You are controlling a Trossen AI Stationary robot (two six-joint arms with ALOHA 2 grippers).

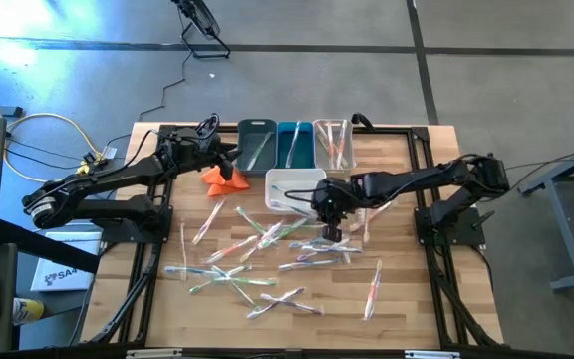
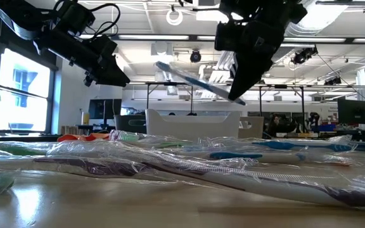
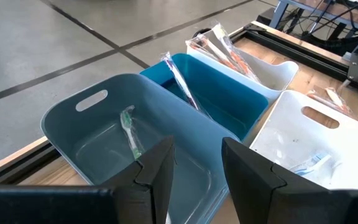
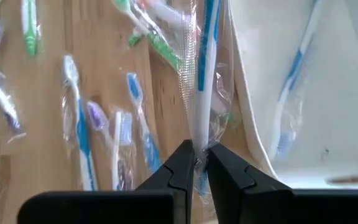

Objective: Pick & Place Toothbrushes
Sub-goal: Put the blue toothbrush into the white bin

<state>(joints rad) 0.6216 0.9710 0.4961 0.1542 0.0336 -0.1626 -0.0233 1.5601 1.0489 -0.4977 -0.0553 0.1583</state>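
Gripping a wrapped blue-and-white toothbrush (image 4: 205,74) by its lower end, the right end effector (image 4: 197,163) is hanging just off the front corner of the white bin (image 1: 289,180), with its fingers pinched tight on the plastic wrapper. In the low view that brush is sitting tilted up in the air, clear of the desk (image 1: 407,289). One more blue brush is already lying inside the white bin. The loose toothbrushes (image 1: 257,254) are lying scattered across the middle of the desk, some overlapping each other. The left end effector (image 3: 194,171) is hovering over the grey-blue bin (image 3: 92,130) at the back with its fingers standing apart and nothing between them. That bin is holding a green brush, the blue bin (image 3: 229,99) beside it has one wrapped brush, and the clear bin (image 1: 333,145) has several orange ones. An orange cloth (image 1: 223,178) is sitting near the bins
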